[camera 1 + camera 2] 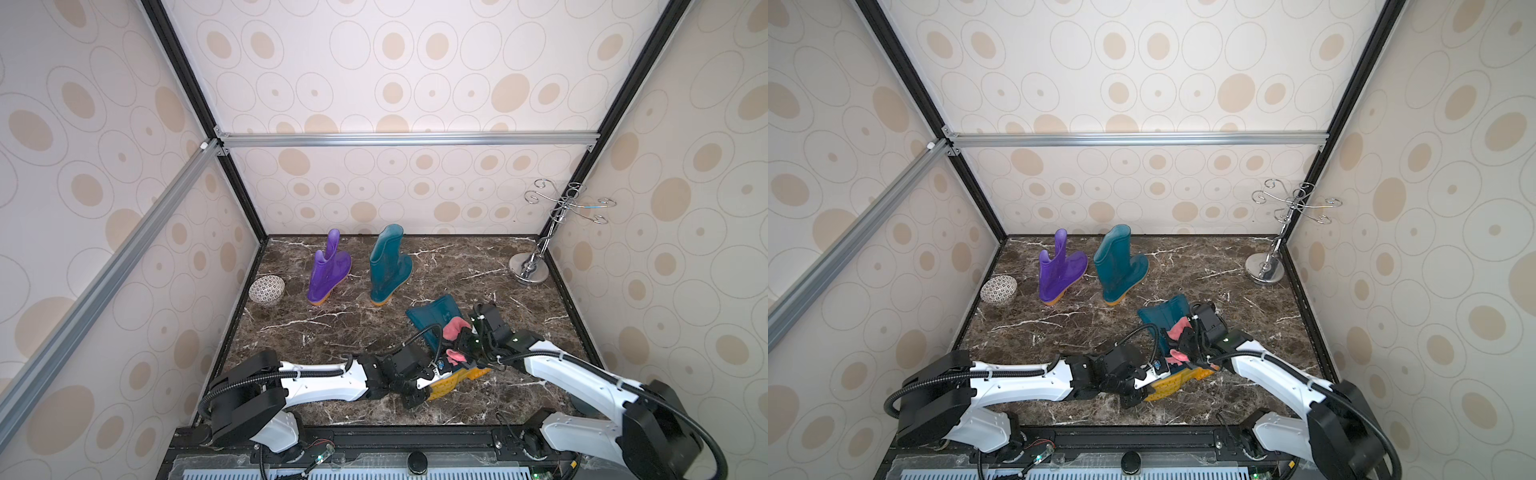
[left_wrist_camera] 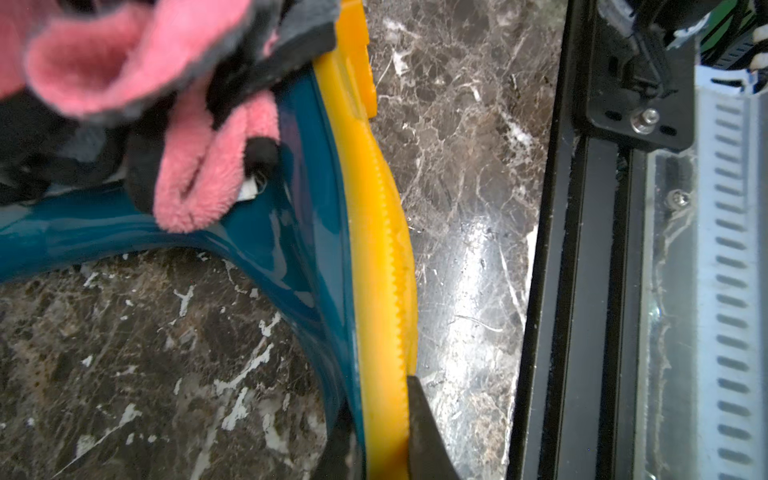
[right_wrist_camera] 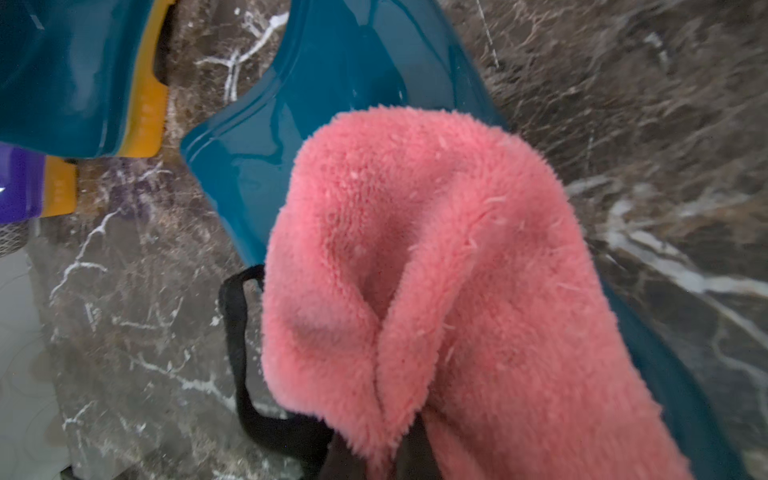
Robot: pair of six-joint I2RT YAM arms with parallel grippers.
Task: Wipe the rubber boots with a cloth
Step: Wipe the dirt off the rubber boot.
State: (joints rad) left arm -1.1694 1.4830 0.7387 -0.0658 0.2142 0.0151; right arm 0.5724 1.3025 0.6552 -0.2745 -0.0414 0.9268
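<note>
- Pink cloth (image 3: 415, 270) lies nearest the right wrist camera, bunched into thick folds.
- Right fingers (image 1: 460, 344): closed tight on the cloth. The bundle spills out on both sides of them.
- Contact: a fold of the cloth rests on the glossy side of the lying teal boot (image 2: 291, 249), close to the foot section.
- Left fingers (image 2: 420, 424): set narrow, one on each side of the toe end of the lying teal boot, clamping it at the yellow-orange sole (image 2: 374, 216).
- Lying teal boot: on its side on the worktop (image 1: 332, 332), near the front edge and right of centre. The sole faces the front rail and the shaft opening points toward the back wall.
- Arms: both converge on this boot, the left from the front left, the right from the front right.
- Standing teal boot (image 1: 388, 266): upright toward the rear, apart from both arms.
- Purple boot (image 1: 328, 270): upright just beside the standing teal boot, on its left, not touching it.
- Patterned bowl (image 1: 267, 291): at the left edge of the worktop, near the purple boot.
- Chrome stand (image 1: 528, 266): rear right corner, well apart from the boots.
</note>
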